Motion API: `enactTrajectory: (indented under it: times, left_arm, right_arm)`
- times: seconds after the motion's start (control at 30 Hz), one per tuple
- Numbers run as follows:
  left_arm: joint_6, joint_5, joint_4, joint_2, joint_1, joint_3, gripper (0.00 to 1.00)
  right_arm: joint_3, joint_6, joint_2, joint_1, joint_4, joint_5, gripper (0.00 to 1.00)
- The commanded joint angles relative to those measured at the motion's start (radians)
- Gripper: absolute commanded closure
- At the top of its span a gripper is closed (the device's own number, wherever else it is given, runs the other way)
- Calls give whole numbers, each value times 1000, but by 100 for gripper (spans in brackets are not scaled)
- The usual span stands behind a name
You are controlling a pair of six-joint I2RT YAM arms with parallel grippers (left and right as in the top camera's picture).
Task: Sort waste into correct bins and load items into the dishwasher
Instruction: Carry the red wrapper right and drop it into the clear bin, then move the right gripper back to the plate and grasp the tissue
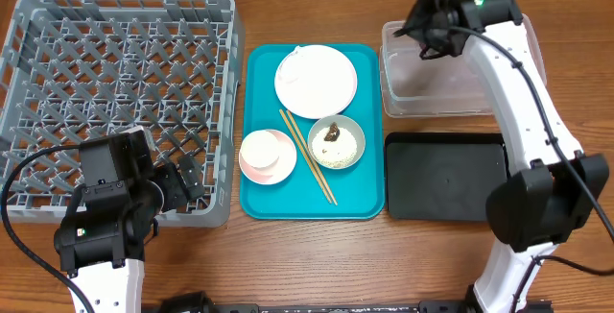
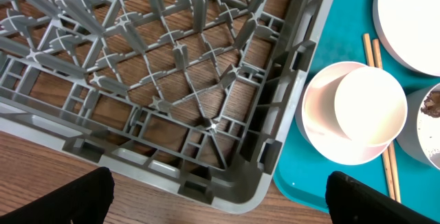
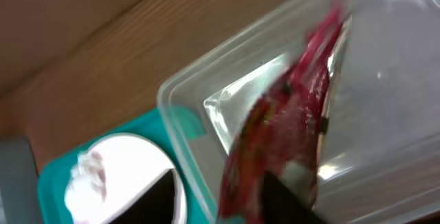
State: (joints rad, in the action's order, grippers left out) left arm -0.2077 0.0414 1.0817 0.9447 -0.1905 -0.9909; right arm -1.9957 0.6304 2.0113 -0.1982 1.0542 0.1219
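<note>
While the right gripper (image 3: 221, 202) hangs over the clear tub (image 3: 184, 108), just right of the teal tray (image 1: 260, 199), the red wrapper (image 3: 289, 121) dangles blurred at its fingers. Gripped or let go, I can't tell! The left gripper (image 2: 221, 195) gapes wide and empty at the dish rack (image 2: 172, 80) corner, left of the tray. On the tray sit the plate (image 1: 316, 81), pink bowl (image 1: 265, 162), grey-green bowl (image 1: 341, 148) and chopsticks (image 1: 307, 156).

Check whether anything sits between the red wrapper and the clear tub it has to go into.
Nothing visible does. In the right wrist view the red wrapper hangs right over the clear tub, which has no lid on it, and the tub floor showing around the wrapper looks bare.
</note>
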Motion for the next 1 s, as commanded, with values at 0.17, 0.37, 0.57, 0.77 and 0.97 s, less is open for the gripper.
enactTrajectory:
  times: [0.17,0.37,0.57,0.77,0.97]
  left_arm:
    - [-6,14,-5,-2,-5,-26,0]
    - [-6,14,-9,-2,-5,-26,0]
    - [-6,14,-8,-2,-5,-26,0]
    - [-6,14,-4,-2,-5,-26,0]
    - [-6,14,6,-2,-5,-26,0]
  right_arm:
    - [-1,-114,3,-29,-193,-299,21]
    - [-1,-202,23,-161,-261,-199,15]
    - [-1,-246,111,-272,-361,-85,11]
    - [-1,-245,223,-322,-460,-85,11]
    - [-1,-245,327,-348,-527,-85,11]
